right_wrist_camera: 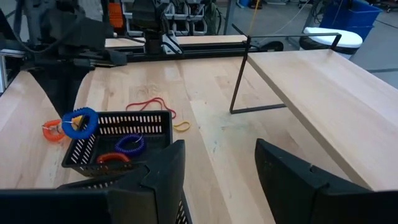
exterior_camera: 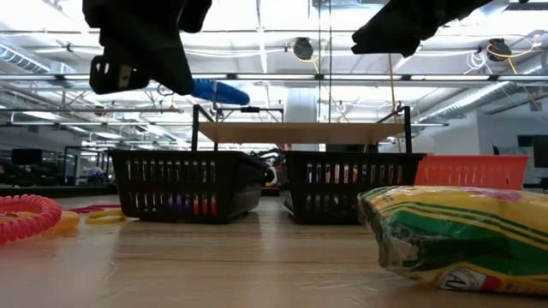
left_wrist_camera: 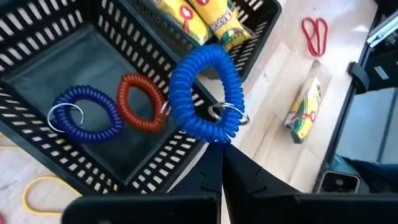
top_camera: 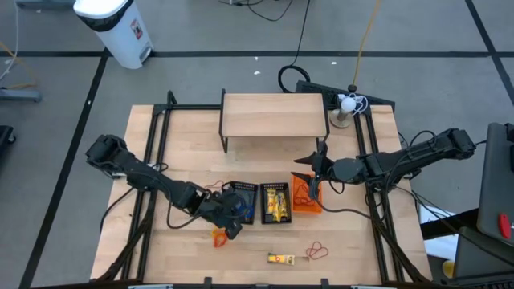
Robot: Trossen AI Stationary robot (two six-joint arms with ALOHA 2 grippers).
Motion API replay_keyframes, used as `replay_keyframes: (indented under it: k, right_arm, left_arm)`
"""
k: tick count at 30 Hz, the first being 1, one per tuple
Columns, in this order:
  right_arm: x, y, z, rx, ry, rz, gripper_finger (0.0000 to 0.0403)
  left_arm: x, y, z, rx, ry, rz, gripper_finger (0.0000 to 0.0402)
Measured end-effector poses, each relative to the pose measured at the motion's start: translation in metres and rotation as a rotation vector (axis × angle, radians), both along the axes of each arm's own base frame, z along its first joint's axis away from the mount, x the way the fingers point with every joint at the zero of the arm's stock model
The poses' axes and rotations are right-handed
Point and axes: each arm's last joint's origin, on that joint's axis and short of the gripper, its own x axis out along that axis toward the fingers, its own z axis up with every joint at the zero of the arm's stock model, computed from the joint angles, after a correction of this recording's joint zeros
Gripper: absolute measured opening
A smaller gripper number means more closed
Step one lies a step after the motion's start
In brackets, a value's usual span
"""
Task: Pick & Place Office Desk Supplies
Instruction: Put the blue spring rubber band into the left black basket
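A: Start at your left. What does the left gripper [left_wrist_camera: 219, 163] have?

B: It's clenched on a blue coil wristband [left_wrist_camera: 205, 93], a springy plastic spiral with a metal key ring, held just above the near right edge of the left black basket [top_camera: 238, 202].

A: And inside that basket?

B: You've got a second blue coil [left_wrist_camera: 84, 113] and a red coil [left_wrist_camera: 142, 102] lying side by side on its floor. The walls are slotted black plastic.

A: Anything loose near it?

B: An orange coil [top_camera: 218, 237] on the wood just near of the basket, and a yellow rubber band [left_wrist_camera: 38, 189] beside it.

A: Next one over?

B: The middle black basket [top_camera: 277, 204] holds yellow crayon packs [left_wrist_camera: 208, 18] in glossy wrappers. To its right sits an orange bin [top_camera: 306, 197]; it holds a thin red rubber band.

A: Your right gripper [top_camera: 315, 160]?

B: Its fingers stand apart, holding nothing, above the orange bin's far side.

A: Near edge of the table?

B: Another crayon pack [top_camera: 281, 258] lies flat there, with a thin red rubber band [top_camera: 318, 252] to its right.
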Motion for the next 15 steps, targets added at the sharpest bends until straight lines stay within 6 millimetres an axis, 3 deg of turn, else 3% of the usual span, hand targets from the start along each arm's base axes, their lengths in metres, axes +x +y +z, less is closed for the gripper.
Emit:
replay_keyframes:
  k: [15]
  right_arm:
    - [0.000, 0.000, 0.000, 0.002, 0.003, 0.002, 0.0183]
  left_arm:
    - [0.003, 0.033, -0.007, -0.034, 0.153, 0.032, 0.0002]
